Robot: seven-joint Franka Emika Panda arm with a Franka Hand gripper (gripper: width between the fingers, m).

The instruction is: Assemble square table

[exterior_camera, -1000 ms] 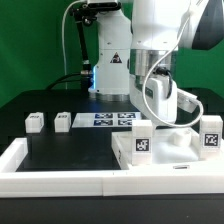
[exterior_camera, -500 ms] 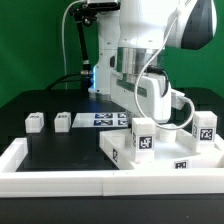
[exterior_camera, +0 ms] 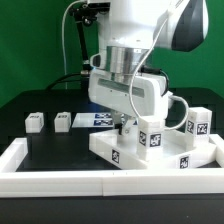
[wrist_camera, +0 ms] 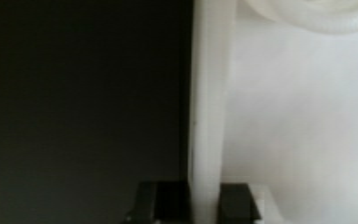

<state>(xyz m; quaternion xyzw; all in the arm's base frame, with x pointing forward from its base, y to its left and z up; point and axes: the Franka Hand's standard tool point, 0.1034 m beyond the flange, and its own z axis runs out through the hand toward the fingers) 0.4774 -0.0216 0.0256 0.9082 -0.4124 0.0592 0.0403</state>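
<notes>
Toward the frame's left, two loose leg blocks (exterior_camera: 35, 121) sit on the black bench (exterior_camera: 60, 150), well apart from the square tabletop (exterior_camera: 130, 158) at lower right, which carries two upright legs (exterior_camera: 152, 136). The tool (exterior_camera: 123, 127) is clamped on that slab's thin edge. So narrow a pinch could, I judge, slip or twist and topple the standing legs.
</notes>
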